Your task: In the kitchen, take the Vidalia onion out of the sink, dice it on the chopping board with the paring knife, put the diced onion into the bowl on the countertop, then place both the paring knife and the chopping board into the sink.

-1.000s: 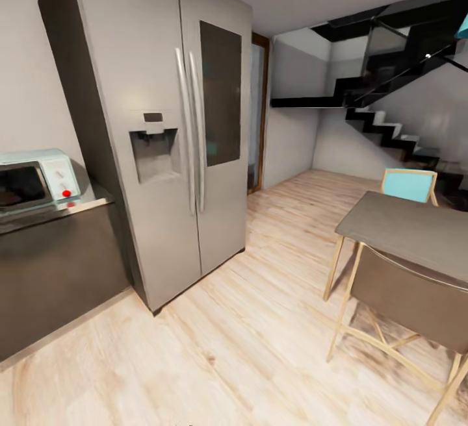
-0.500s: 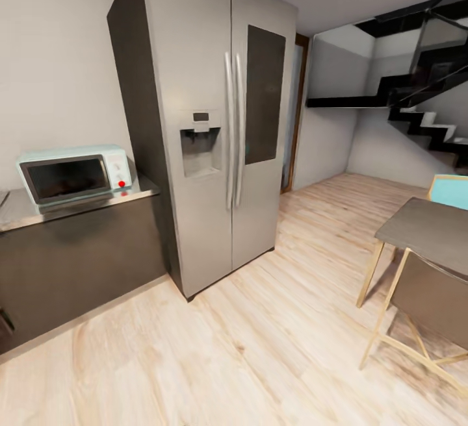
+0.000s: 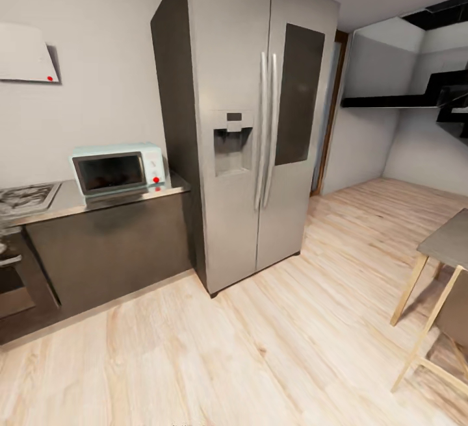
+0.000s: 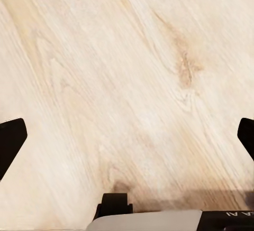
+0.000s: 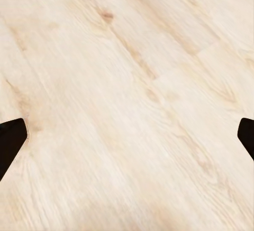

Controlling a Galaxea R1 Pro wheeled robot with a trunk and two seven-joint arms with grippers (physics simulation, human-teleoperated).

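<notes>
The countertop point(image 3: 97, 200) is the one task thing you can see from the head: a grey reflective worktop running along the wall at the view's left, above dark cabinet fronts point(image 3: 110, 250), ending against the side of a tall steel refrigerator point(image 3: 260, 121). On it stands a pale blue microwave point(image 3: 117, 167), close to the refrigerator end, and a hob point(image 3: 23, 195) lies further along at the view's left edge. A white range hood point(image 3: 26, 54) with a red dot hangs on the wall above the hob. At the right edge you have the corner of a brownish-grey dining table point(image 3: 448, 241) on wooden legs, well apart from the counter, with light wooden floor point(image 3: 260, 348) between them. Your left gripper point(image 4: 127, 141) hangs over bare floor planks, its dark fingertips point(image 4: 10, 141) at opposite edges of the wrist view, spread wide with nothing between them. Your right gripper point(image 5: 127, 141) is the same: fingertips point(image 5: 10, 141) far apart, only floor beneath, holding nothing.
</notes>
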